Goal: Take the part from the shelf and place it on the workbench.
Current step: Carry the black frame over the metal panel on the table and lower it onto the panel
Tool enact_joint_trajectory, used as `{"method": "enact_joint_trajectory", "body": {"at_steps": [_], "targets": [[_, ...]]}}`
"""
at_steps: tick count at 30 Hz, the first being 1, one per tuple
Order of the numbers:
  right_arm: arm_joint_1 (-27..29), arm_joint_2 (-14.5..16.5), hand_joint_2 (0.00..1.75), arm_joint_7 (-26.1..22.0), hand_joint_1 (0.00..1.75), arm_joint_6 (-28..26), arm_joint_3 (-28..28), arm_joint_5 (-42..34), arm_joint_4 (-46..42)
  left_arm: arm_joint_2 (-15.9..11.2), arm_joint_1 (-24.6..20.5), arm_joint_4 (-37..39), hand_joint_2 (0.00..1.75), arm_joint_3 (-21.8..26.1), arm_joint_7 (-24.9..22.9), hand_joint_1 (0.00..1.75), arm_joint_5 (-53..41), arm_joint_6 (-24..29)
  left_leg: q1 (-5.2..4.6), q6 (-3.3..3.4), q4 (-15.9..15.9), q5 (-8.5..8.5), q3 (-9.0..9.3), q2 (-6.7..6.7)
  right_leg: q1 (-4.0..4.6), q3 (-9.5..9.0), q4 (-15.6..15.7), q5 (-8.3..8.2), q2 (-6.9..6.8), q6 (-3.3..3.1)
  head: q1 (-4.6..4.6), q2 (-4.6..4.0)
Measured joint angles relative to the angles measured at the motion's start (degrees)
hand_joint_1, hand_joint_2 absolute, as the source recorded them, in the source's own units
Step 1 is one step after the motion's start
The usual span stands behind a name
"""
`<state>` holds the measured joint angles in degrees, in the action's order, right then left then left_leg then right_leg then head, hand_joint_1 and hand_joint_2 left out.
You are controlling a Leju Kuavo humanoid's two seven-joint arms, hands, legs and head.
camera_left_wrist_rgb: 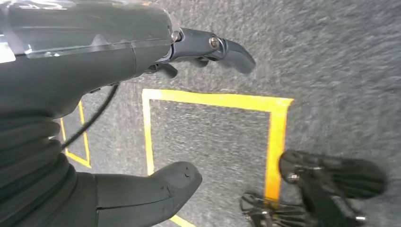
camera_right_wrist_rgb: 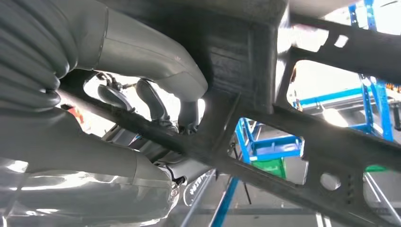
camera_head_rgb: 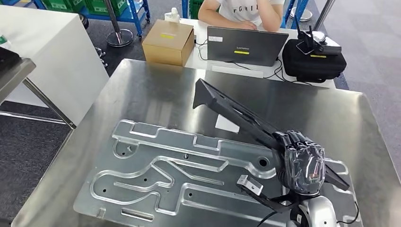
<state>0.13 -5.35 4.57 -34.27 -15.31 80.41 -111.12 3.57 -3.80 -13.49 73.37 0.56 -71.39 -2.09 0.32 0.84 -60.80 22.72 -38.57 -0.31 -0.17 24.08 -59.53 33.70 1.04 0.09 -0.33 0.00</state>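
Right robot hand [camera_head_rgb: 302, 158] wraps fingers around long black part [camera_head_rgb: 246, 120], holding it tilted over shiny metal table [camera_head_rgb: 156, 90], far end up toward 10 o'clock. Step looks like carry done, put-down next: lower part flat, then let go. Left robot hand [camera_left_wrist_rgb: 142, 118] hangs over grey carpet, fingers apart, holding nothing. Part: dark, rough, with cut-out holes. Grooved silver plate [camera_head_rgb: 170, 175] lies below.

Brown cardboard box [camera_head_rgb: 169, 41] at left end of white desk [camera_head_rgb: 227, 70]; open dark grey laptop [camera_head_rgb: 247, 45] beside it, person [camera_head_rgb: 241, 10] seated behind. Black carry case [camera_head_rgb: 314, 64] at desk's right end. Yellow tape square [camera_left_wrist_rgb: 213, 137] on grey carpet floor [camera_left_wrist_rgb: 331, 56].
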Motion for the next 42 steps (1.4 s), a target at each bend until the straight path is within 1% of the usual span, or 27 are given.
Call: {"method": "enact_joint_trajectory", "body": {"at_steps": [2,3,5,6,7,8,10,12,14,16,18,20,21,22,23,25,26,27,29,32,33,35,37,38,39,41,42], "targets": [[-0.5,0.0,1.75,0.0,1.75,0.0,-0.1,0.0,-0.1,0.0,-0.6,0.0,1.75,0.0,0.1,0.0,0.0,0.0,0.14,0.71,0.9,0.43,0.7,0.16,-0.1,3.85,-5.3,-1.34,-0.28,0.47,0.34,0.0],[-0.6,0.0,1.75,0.0,1.75,0.0,-0.1,0.0,-0.1,0.0,-0.7,0.0,1.75,0.0,0.1,0.0,0.0,0.0,0.16,0.97,1.1,0.68,0.94,0.35,-0.15,6.62,-8.5,-0.59,-0.45,0.73,0.42,0.0],[-0.5,0.0,1.75,0.0,1.75,0.0,-0.2,0.0,0.0,0.0,-0.8,0.0,1.75,0.0,0.1,0.0,0.0,0.0,0.03,1.26,1.3,1.35,1.19,0.81,-0.18,11.83,-13.7,2.87,-0.6,1.19,0.56,0.0],[-0.4,0.0,1.75,0.0,1.75,0.0,-0.2,0.0,0.0,0.0,-0.9,0.0,1.75,0.0,0.1,0.0,0.0,0.0,-0.06,1.28,1.2,1.62,1.31,1.02,-0.19,13.82,-15.0,3.97,-0.65,1.3,0.56,0.0],[-0.3,0.0,1.75,0.1,1.75,0.0,-0.2,0.0,0.1,0.0,-0.9,0.0,1.75,0.0,0.1,0.0,0.0,0.0,-0.15,1.29,1.2,1.81,1.44,1.16,-0.19,15.0,-14.8,3.71,-0.69,1.26,0.58,0.0],[-0.2,0.0,1.75,0.1,1.75,0.0,-0.2,0.0,0.1,0.0,-0.9,0.0,1.75,0.0,0.1,0.0,0.0,0.0,-0.28,1.26,1.2,1.94,1.59,1.24,-0.11,15.12,-13.0,2.13,-0.71,1.04,0.57,0.0],[-0.2,0.0,1.75,0.1,1.75,0.0,-0.2,0.0,0.1,0.1,-1.0,0.0,1.75,0.0,0.1,0.0,0.0,0.0,-0.52,1.19,1.2,2.04,1.99,1.34,0.25,12.65,-5.9,-2.56,-0.67,-0.11,0.55,0.0],[-0.1,0.0,1.75,0.1,1.75,0.0,-0.2,0.0,0.0,0.4,-1.2,0.0,1.75,0.0,0.1,0.0,0.0,0.0,-0.62,0.67,1.3,2.33,2.46,1.22,1.01,10.34,-1.0,-3.06,-0.22,-1.67,0.47,-0.01],[-0.2,0.0,1.75,0.0,1.75,-0.1,-0.2,0.0,-0.1,0.7,-1.2,0.1,1.75,0.0,0.1,0.0,0.0,0.0,-0.5,-0.31,1.2,1.5,3.03,1.01,1.49,9.45,0.5,-1.46,0.24,-2.82,0.49,-0.01],[-0.2,0.0,1.75,0.0,1.75,-0.1,-0.2,0.0,-0.1,0.7,-1.2,0.1,1.75,0.0,0.1,0.0,0.0,0.0,-0.4,-0.99,0.8,0.74,3.19,0.86,1.18,8.46,1.9,-3.03,0.04,-3.74,0.58,-0.01],[-0.2,0.0,1.75,0.0,1.75,-0.1,-0.2,0.0,-0.1,0.6,-1.1,0.1,1.75,0.0,0.1,0.0,0.0,0.0,-0.23,-1.32,-2.1,3.39,1.98,0.67,0.71,8.14,2.2,-5.36,-0.57,-4.26,0.27,-0.01],[0.0,0.0,1.75,0.0,1.75,0.0,-0.2,0.0,0.0,0.4,-1.0,0.1,1.75,0.0,0.1,0.0,0.0,0.0,0.21,-2.04,-8.9,7.84,-0.87,0.55,0.44,8.34,2.0,-6.4,-0.91,-4.13,-0.05,0.0],[0.1,0.0,1.75,0.0,1.75,0.0,-0.2,0.0,0.0,0.3,-0.9,0.1,1.75,0.0,0.1,0.0,0.0,0.0,0.46,-2.5,-11.8,9.36,-2.21,0.53,0.29,8.43,1.9,-6.45,-0.89,-3.9,-0.06,0.0],[0.1,0.0,1.75,0.0,1.75,0.0,-0.2,0.0,0.0,0.3,-0.8,0.1,1.75,0.0,0.1,0.0,0.0,0.0,0.71,-2.95,-13.1,9.84,-2.77,0.54,0.1,8.53,1.9,-6.5,-0.85,-3.58,-0.09,0.0],[0.2,0.0,1.75,0.0,1.75,0.0,-0.2,0.0,0.1,0.2,-0.7,0.1,1.75,0.0,0.1,0.0,0.0,0.0,1.0,-3.38,-11.9,9.11,-2.14,0.56,-0.17,8.64,1.7,-6.56,-0.81,-3.17,-0.09,0.0],[0.2,0.0,1.75,0.0,1.75,0.0,-0.2,0.0,0.1,0.2,-0.6,0.1,1.75,0.0,0.1,0.0,0.0,0.0,1.54,-4.21,-5.0,5.74,1.54,0.72,-0.75,8.86,1.2,-6.49,-0.72,-2.14,-0.11,0.0],[0.2,-0.1,1.75,0.0,1.75,0.0,-0.2,0.0,0.1,0.2,-0.6,0.1,1.75,0.0,0.1,0.0,0.0,0.0,1.6,-4.27,-1.8,4.91,2.91,0.89,-0.94,8.91,0.8,-6.36,-0.69,-1.51,-0.15,-0.01],[0.2,-0.1,1.75,0.0,1.75,0.0,-0.2,0.0,0.1,0.1,-0.7,0.1,1.75,0.0,0.1,0.0,0.0,0.0,1.52,-3.88,0.0,4.88,3.63,1.13,-1.04,8.92,0.6,-6.1,-0.69,-0.87,-0.3,-0.01],[0.2,-0.1,1.75,0.0,1.75,0.0,-0.2,0.0,0.1,0.1,-0.8,0.2,1.75,0.0,0.1,0.0,0.0,0.0,1.2,-2.38,0.7,5.67,3.36,1.26,-0.98,8.73,0.4,-5.92,-0.72,0.34,-0.38,-0.01],[0.0,0.0,1.75,0.0,1.75,0.0,-0.2,0.0,0.0,0.0,-0.6,0.2,1.75,0.0,0.1,0.0,0.0,0.0,1.18,-0.22,0.9,4.03,3.83,1.11,-1.18,9.19,-1.1,-5.45,-0.93,1.45,-0.1,-0.01],[0.0,0.0,1.75,0.0,1.75,0.0,-0.2,0.0,0.0,0.0,-0.6,0.2,1.75,0.0,0.1,0.0,0.0,0.0,1.13,0.17,0.9,3.69,3.97,1.17,-1.21,10.14,-2.9,-4.04,-1.0,1.61,0.02,-0.01],[0.1,-0.1,1.75,0.0,1.75,0.0,-0.3,0.0,0.1,0.1,-0.7,0.2,1.75,0.0,0.1,0.0,0.0,0.0,0.91,0.49,0.9,3.57,3.91,1.27,-1.18,13.68,-9.3,-0.34,-1.04,1.71,0.14,0.0],[0.1,-0.1,1.75,0.0,1.75,0.0,-0.3,0.0,0.1,0.1,-0.7,0.2,1.75,0.0,0.1,0.0,0.0,0.0,0.62,0.61,0.8,3.58,3.78,1.27,-1.08,16.97,-14.4,1.46,-1.03,1.5,0.15,0.0],[0.1,-0.1,1.75,0.0,1.75,0.0,-0.3,0.0,0.1,0.1,-0.7,0.2,1.75,0.0,0.1,0.0,0.0,0.0,0.46,0.63,0.8,3.57,3.73,1.25,-0.99,17.27,-14.2,0.82,-1.02,1.22,0.14,0.0],[0.2,-0.1,1.75,0.0,1.75,0.0,-0.3,0.0,0.2,0.1,-0.7,0.2,1.75,0.0,0.1,0.0,0.0,0.0,0.27,0.63,0.8,3.55,3.72,1.23,-0.81,16.38,-11.8,-0.69,-1.02,0.8,0.14,0.0],[0.2,-0.1,1.75,0.0,1.75,0.0,-0.3,0.0,0.2,0.2,-0.7,0.2,1.75,0.0,0.1,0.0,0.0,0.0,-0.05,0.53,1.0,3.46,3.86,1.2,-0.09,12.9,-4.6,-4.0,-0.84,-0.64,0.0,0.0],[0.1,-0.1,1.75,0.0,1.75,0.0,-0.3,0.0,0.1,0.4,-0.8,0.2,1.75,0.0,0.1,0.0,0.0,0.0,-0.04,0.26,1.1,3.49,3.96,1.12,0.46,11.7,-2.1,-3.85,-0.55,-1.45,-0.01,0.0]]}}
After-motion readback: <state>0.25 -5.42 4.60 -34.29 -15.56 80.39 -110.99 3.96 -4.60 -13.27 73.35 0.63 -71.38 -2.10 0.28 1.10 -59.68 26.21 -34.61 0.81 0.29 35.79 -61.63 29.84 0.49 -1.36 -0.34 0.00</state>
